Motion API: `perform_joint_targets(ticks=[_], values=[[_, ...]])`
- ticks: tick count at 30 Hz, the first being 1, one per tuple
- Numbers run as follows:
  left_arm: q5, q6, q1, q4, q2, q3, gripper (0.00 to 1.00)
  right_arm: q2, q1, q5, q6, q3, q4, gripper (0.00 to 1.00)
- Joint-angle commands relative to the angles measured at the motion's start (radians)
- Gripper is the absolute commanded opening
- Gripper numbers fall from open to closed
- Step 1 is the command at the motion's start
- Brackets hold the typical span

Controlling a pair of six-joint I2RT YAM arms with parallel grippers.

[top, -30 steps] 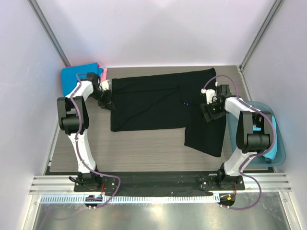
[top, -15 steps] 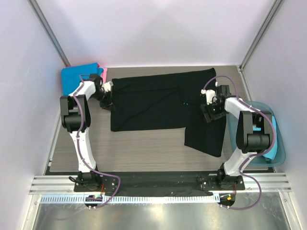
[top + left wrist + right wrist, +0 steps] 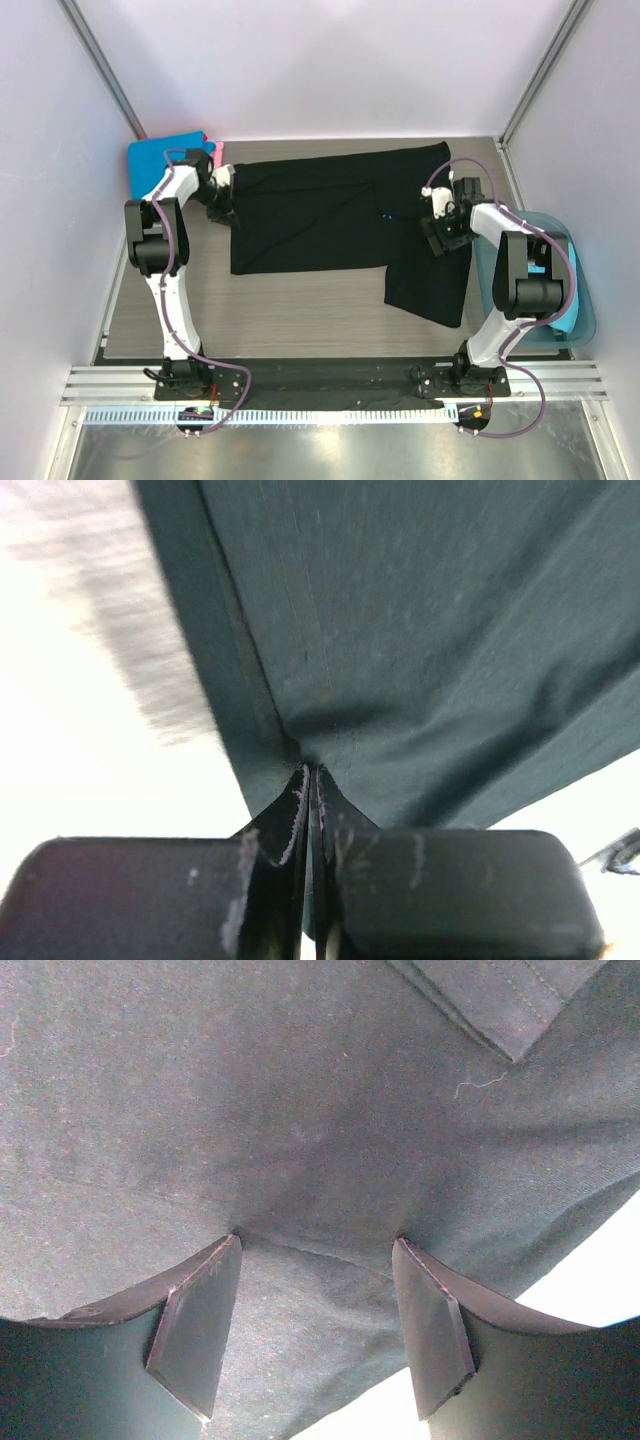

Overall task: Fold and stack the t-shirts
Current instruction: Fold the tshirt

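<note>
Left jaws: clamped on black t-shirt [image 3: 310,215] edge | right jaws: apart, cloth between

Translucent teal tub [image 3: 583,300] at the right edge, wood-grain table [image 3: 300,310]; aluminium rail [image 3: 110,385] along the near side

Overhead, both wrists close on t-shirt [image 3: 320,215]

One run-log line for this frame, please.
left end effector: shut on large black cloth t-shirt edge | right end effector: open, fingers resting on the same t-shirt
</note>
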Motion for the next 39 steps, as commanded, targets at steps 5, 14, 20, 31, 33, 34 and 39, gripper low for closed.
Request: perform_joint_targets(ticks=[5,14,20,31,33,34,39], values=[[-0.091,0.037,-0.002,-0.011,0.004,0.141,0.00,-0.045,-0.011,0.037,-0.026,-0.014,0.018,0.68],[-0.112,0.066,-0.004,-0.005,-0.008,0.120,0.00,-0.062,-0.015,0.038,-0.029,-0.034,0.020,0.68],[-0.184,0.062,-0.004,-0.011,-0.022,0.120,0.11,-0.070,-0.017,0.037,-0.026,-0.026,0.014,0.68],[-0.171,0.421,-0.075,-0.011,-0.451,-0.185,0.43,-0.326,-0.029,-0.092,-0.271,-0.071,-0.156,0.67],[-0.200,0.457,-0.099,0.000,-0.501,-0.252,0.43,-0.385,-0.028,-0.140,-0.368,-0.126,-0.190,0.68],[-0.198,0.451,-0.108,0.006,-0.508,-0.298,0.43,-0.399,-0.026,-0.152,-0.404,-0.143,-0.205,0.68],[-0.204,0.361,-0.119,0.052,-0.513,-0.357,0.42,-0.496,-0.020,-0.180,-0.776,-0.279,-0.369,0.66]])
